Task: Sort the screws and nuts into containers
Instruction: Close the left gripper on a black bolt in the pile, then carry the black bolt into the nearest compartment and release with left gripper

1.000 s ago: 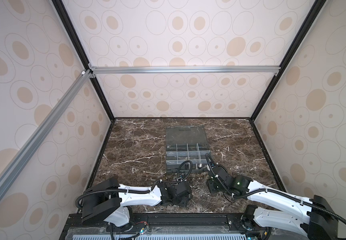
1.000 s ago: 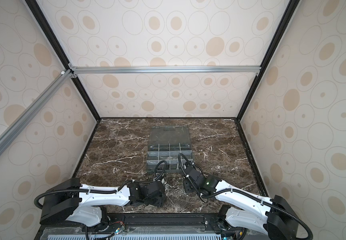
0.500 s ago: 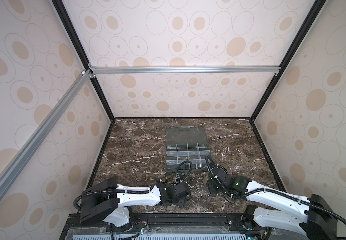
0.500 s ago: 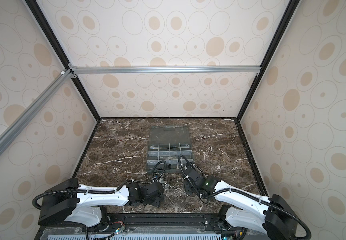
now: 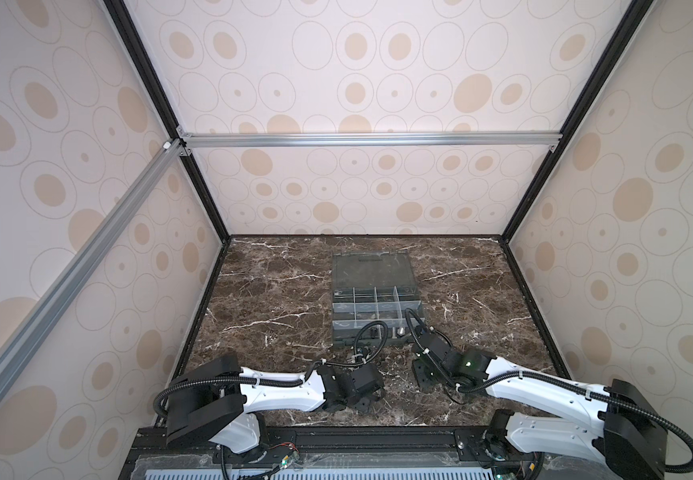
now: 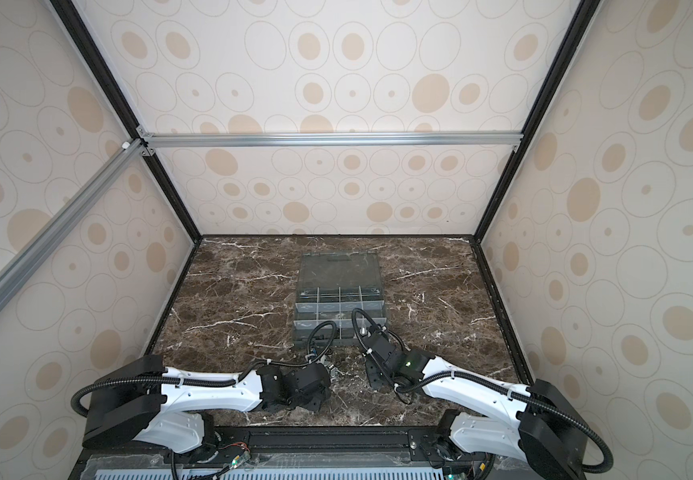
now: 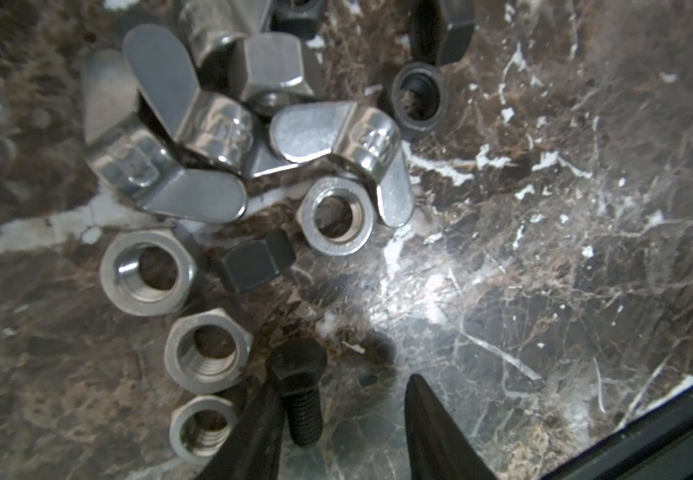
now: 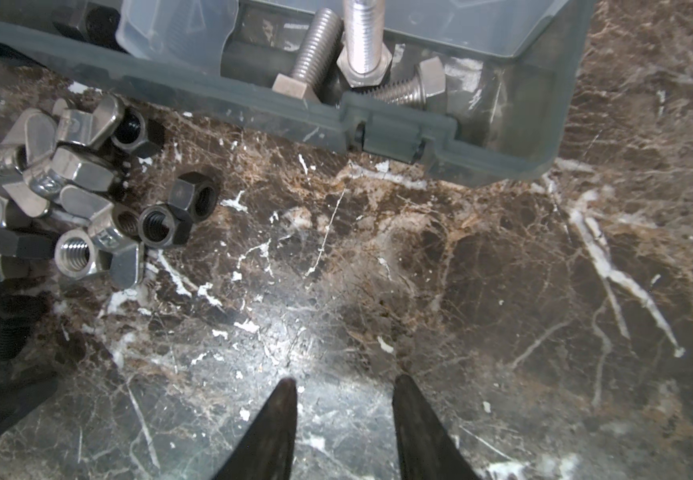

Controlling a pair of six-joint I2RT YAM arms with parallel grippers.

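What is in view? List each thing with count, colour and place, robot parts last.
Marble tabletop: one, brown, under everything.
Plastic organizer box: one, dark grey, on tabletop.
Hinged lid: one, clear, open behind box.
Long threaded bolts: three, silver, box's corner compartment.
Silver metal hex nuts: at least five, silver, pile before box.
Black metal hex nuts: about four, black, same pile.
Shiny metal wing nuts: at least three, silver, same pile.
Short threaded bolt: one, black, pile's edge.
Left gripper: one, black, open around that bolt.
Right gripper: one, black, open, empty.
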